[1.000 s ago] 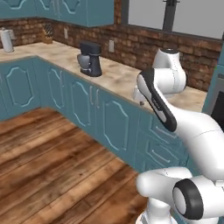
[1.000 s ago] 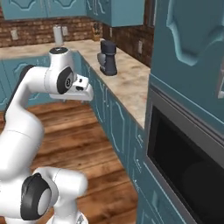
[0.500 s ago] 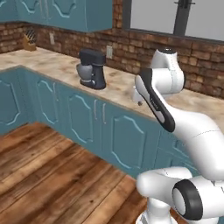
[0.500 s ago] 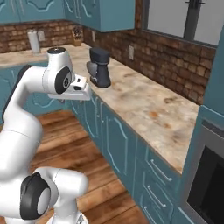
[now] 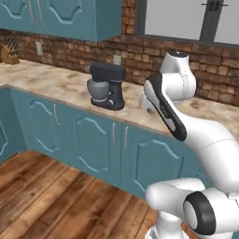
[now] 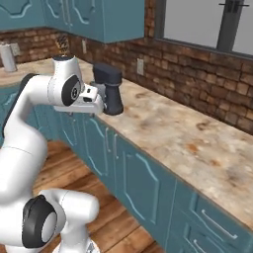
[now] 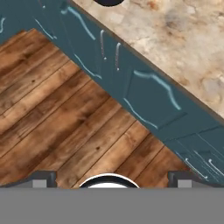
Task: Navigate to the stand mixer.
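Observation:
The stand mixer is dark charcoal with a grey bowl and stands on the marbled counter against the brick wall. In the right base view the stand mixer rises just behind my hand. A dark rounded bit at the top edge of the hand view is probably the mixer's base. My gripper hangs folded in front of the counter edge and points down at the floor. In the hand view the gripper is open, its fingertips far apart with nothing between them.
Teal cabinet doors run under the counter, above a wooden plank floor. A knife block stands at the far left of the counter, and a pale cylinder stands far along it. Upper cabinets and a window line the wall.
The whole picture has shifted: the base has driven along the counter, so the mixer now looks larger and nearer the middle. The arm keeps its folded pose and the gripper stays open.

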Robot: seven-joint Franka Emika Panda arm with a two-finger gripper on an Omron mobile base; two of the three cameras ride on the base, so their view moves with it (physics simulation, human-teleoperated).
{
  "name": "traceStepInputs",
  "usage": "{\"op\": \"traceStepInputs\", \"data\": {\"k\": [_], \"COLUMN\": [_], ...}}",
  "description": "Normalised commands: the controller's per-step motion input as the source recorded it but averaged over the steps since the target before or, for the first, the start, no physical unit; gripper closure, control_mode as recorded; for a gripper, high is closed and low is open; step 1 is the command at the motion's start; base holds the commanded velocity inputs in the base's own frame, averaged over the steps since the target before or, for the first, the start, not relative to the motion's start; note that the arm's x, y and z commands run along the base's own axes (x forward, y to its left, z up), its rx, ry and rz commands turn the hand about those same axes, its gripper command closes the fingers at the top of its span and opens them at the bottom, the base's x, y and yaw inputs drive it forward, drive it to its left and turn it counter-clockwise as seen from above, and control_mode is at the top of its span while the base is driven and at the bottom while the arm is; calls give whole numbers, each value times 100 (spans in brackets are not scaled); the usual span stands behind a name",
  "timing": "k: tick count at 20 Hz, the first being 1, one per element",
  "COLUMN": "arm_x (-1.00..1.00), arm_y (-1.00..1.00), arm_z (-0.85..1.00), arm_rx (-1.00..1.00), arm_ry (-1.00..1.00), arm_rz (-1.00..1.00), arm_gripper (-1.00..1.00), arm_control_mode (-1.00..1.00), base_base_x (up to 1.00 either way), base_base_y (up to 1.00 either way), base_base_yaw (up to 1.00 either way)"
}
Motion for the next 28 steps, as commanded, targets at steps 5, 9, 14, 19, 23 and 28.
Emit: {"op": "traceStepInputs", "data": {"k": [5,9,14,19,23,28], "arm_x": [0,0,0,0,0,0], "arm_y": [0,0,0,0,0,0], "arm_z": [0,0,0,0,0,0], "arm_rx": [0,0,0,0,0,0], "arm_ry": [0,0,0,0,0,0], "arm_rz": [0,0,0,0,0,0], "arm_gripper": [-100,-100,-100,-100,-100,-100], "arm_control_mode": [100,100,100,100,100,100], "base_base_x": [100,100,100,98,58,49], "base_base_y": [100,100,100,100,98,19], "base_base_yaw": [-54,-57,-54,-51,-42,-16]}}
